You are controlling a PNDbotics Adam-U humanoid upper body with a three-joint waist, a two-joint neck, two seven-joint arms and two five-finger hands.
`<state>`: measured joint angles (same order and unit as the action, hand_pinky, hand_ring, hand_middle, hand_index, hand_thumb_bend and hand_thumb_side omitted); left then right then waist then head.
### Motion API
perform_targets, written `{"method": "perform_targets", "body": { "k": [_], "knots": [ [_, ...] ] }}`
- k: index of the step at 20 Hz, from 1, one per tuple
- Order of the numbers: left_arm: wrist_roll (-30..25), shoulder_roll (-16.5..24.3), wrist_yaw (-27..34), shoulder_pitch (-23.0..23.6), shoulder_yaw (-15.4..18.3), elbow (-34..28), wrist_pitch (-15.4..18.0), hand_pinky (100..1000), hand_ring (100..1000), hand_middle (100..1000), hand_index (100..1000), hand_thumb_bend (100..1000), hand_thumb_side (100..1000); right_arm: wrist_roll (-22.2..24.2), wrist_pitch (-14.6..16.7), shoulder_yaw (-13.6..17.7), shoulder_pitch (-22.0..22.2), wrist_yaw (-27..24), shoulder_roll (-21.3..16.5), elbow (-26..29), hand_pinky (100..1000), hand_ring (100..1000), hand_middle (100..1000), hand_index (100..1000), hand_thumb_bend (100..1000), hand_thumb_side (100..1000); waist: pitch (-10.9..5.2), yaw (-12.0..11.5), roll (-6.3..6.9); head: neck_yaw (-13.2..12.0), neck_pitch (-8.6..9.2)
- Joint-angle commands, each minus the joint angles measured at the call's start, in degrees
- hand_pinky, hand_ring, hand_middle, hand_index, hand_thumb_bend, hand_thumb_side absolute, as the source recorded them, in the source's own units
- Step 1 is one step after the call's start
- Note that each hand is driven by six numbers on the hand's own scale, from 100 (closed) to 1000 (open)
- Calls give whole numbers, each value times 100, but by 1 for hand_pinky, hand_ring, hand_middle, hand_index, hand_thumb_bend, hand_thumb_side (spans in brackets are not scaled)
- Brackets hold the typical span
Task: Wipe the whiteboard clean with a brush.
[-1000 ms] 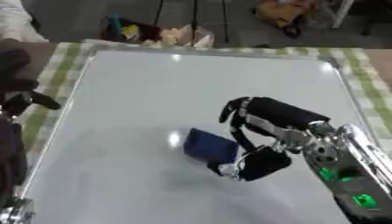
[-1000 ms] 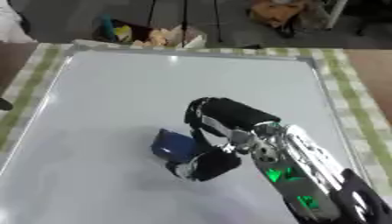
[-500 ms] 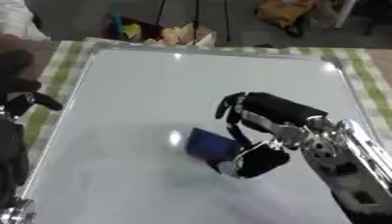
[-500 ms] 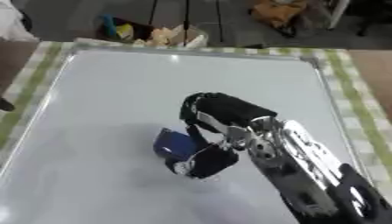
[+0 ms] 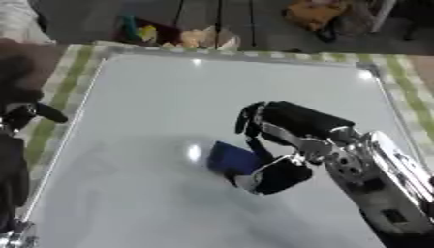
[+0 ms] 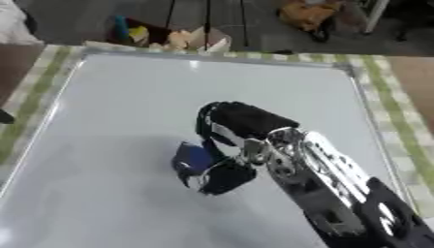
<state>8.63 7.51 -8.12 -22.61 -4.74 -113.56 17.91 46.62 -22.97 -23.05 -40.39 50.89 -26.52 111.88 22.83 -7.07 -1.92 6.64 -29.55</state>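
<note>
A large whiteboard (image 5: 169, 97) with a silver frame lies flat on the table and fills most of both views; its surface looks blank. Near the board's middle my right hand (image 5: 284, 133) is curled round a blue brush (image 5: 230, 159), which rests on the board. The right arm comes in from the lower right. At the left edge of the left eye view a dark part of my left hand (image 5: 25, 114) shows beside the board's frame, too little of it to read.
A green-and-white checked cloth (image 5: 59, 92) shows around the board's frame. Beyond the far edge, on the floor, are bags and coloured clutter (image 5: 174, 34) and stand legs.
My right hand has moved slightly left and up the board, while the blue brush has stayed about where it was; the camera has also shifted a little.
</note>
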Motion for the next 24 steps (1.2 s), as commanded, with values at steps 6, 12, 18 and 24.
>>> {"method": "perform_targets", "body": {
  "k": [6, 12, 18, 24],
  "knots": [
    [-30, 32, 7, -27, -49, -103, 8, 454, 890, 783, 622, 100, 982, 510, -490, -61, -164, 62, -65, -181, 711, 775, 744, 211, 310, 438, -115, 2, -13, 8, 25],
    [-33, 30, 14, -17, -51, -103, 6, 454, 890, 783, 622, 100, 982, 534, -512, -122, -235, -12, -70, -307, 711, 777, 744, 210, 305, 443, -126, -3, -24, 15, 26],
    [-39, 26, 20, -18, -54, -103, 7, 454, 891, 783, 622, 100, 983, 534, -533, -174, -267, 21, -38, -435, 711, 778, 743, 206, 299, 438, -124, -10, -37, 17, 30],
    [-37, 25, 21, -18, -50, -103, 7, 454, 892, 784, 622, 100, 983, 531, -547, -184, -237, 51, -26, -514, 708, 776, 738, 202, 285, 437, -107, -3, -36, 17, 32]
  ]
}}
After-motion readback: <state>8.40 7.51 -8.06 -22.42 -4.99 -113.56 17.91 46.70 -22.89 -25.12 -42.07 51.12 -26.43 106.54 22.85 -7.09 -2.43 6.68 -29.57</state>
